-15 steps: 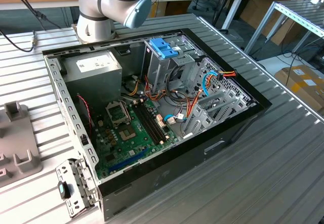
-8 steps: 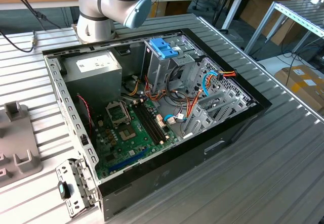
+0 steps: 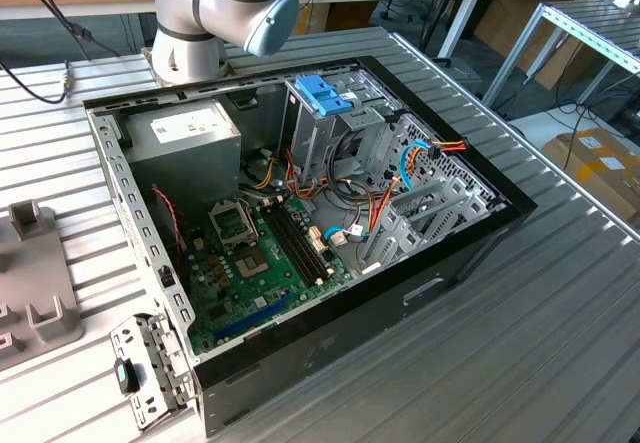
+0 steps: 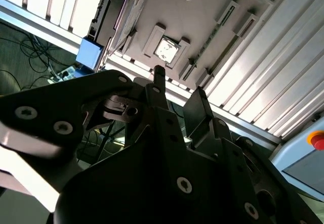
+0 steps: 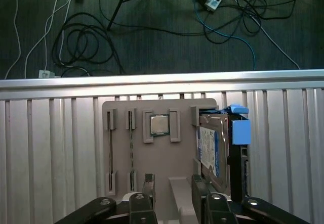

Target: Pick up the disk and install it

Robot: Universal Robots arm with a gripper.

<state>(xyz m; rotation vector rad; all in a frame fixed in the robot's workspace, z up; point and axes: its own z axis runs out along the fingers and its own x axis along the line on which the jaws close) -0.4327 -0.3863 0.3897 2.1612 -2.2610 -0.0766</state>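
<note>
claw: the claw point(image 5: 173, 186) is open and holding nothing, hanging over the near end of the gray tray point(image 5: 126, 153) on the table point(image 5: 50, 148)
disk: the disk point(image 5: 212, 150) stands on edge in the tray's outer slot, with its blue carrier point(image 5: 240, 131) on the side away from the chip point(image 5: 160, 125)
which way: off to one side of the claw, not between the fingers point(image 5: 199, 188); its near end sits just beside one of them
long axis: runs along the tray slots toward the table's edge, so roughly straight ahead of the claw
my read: the gap looks lined up nearer the chip than the disk, so that sideways offset is the bit that matters
</note>
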